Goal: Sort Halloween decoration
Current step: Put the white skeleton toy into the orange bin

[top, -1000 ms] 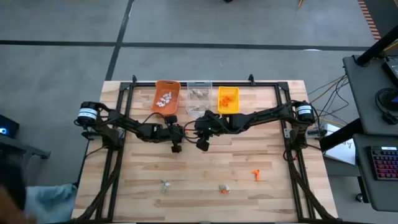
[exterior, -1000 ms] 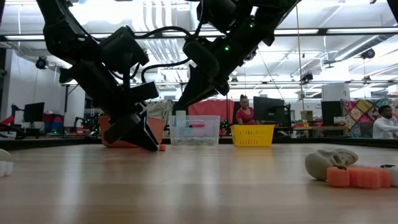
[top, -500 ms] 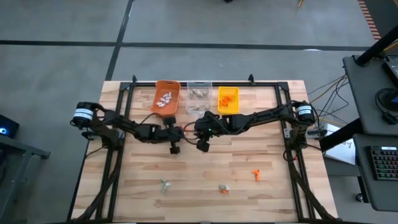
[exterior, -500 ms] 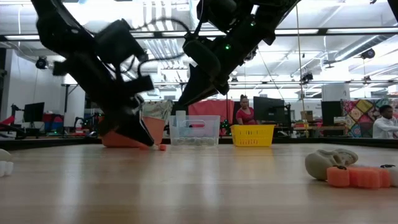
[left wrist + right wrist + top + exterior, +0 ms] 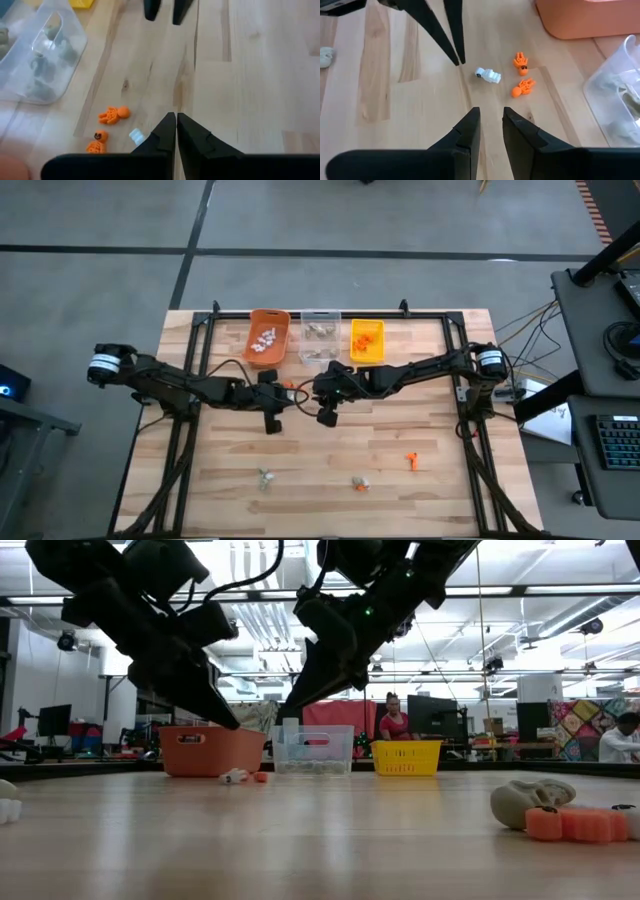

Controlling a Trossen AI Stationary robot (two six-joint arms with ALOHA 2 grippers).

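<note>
Holding nothing, my left gripper (image 5: 175, 120) has its jaws pressed together above the bench (image 5: 330, 450), just beside a white trinket (image 5: 488, 75) and two orange trinkets (image 5: 522, 75) lying near the orange bin (image 5: 268, 337). My right gripper (image 5: 490, 117), jaws narrowly apart and empty, hovers close by. I judge reopening the left jaws, then straddling one trinket squarely, the sound approach.

Both grippers are black: left gripper (image 5: 176, 131), right gripper (image 5: 490, 125). Ahead of the right fingertips lie a white trinket (image 5: 488, 75) and two bright orange trinkets (image 5: 521, 63). Beyond them: orange bin (image 5: 590, 17), clear bin (image 5: 615, 95). Yellow bin (image 5: 367, 341) holds orange pieces. Table (image 5: 330, 470) is pale wood grain.
</note>
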